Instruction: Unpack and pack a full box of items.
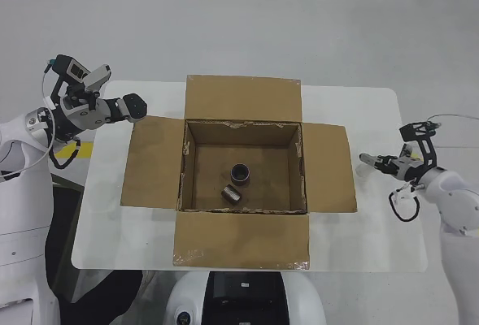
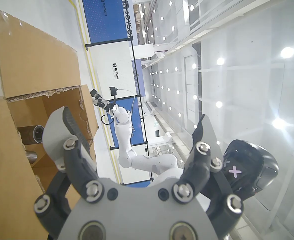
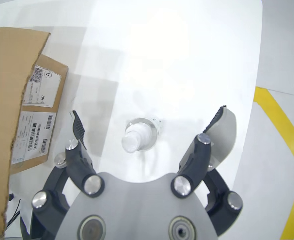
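Observation:
An open cardboard box (image 1: 243, 231) sits mid-table with all flaps spread. Inside it one dark metal cylinder (image 1: 240, 172) stands on end and another (image 1: 232, 193) lies on its side; both cylinders (image 2: 34, 132) show past the box wall in the left wrist view. My left gripper (image 1: 135, 106) hangs open and empty beside the box's left flap, its fingers (image 2: 67, 123) wide apart. My right gripper (image 1: 367, 160) is open off the right flap, directly above a small clear bottle-like item (image 3: 139, 136) standing on the white table, which lies between its fingers (image 3: 77, 126) untouched.
The white table (image 1: 385, 236) has bare strips left and right of the box. The labelled box side (image 3: 37, 111) and right flap (image 3: 9, 76) are close beside my right gripper. The table's rounded edge (image 3: 251, 76) meets grey floor with a yellow line (image 3: 284, 123).

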Motion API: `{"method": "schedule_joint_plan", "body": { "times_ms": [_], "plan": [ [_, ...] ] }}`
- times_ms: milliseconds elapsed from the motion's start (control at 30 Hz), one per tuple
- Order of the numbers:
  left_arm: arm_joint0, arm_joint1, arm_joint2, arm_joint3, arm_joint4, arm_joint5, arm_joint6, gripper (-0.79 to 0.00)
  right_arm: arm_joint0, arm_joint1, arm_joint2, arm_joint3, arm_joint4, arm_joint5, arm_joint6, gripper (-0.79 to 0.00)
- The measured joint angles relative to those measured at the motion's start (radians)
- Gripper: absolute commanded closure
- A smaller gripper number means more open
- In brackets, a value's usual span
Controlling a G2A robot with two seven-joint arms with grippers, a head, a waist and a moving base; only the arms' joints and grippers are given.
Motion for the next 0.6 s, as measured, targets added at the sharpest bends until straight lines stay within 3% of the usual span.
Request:
{"method": "schedule_joint_plan", "body": {
  "times_ms": [367, 400, 600],
  "plan": [
    [0.000, 0.000, 0.000, 0.000, 0.000, 0.000, 0.000, -0.785, 0.012, 0.010, -0.029, 0.053, -0.026, -0.005, -0.001, -0.763],
    [0.000, 0.000, 0.000, 0.000, 0.000, 0.000, 0.000, -0.785, 0.012, 0.010, -0.031, 0.056, -0.026, -0.006, -0.001, -0.674],
    [0.000, 0.000, 0.000, 0.000, 0.000, 0.000, 0.000, -0.785, 0.007, 0.015, -0.045, 0.052, -0.031, -0.017, 0.005, -0.329]
  ]
}}
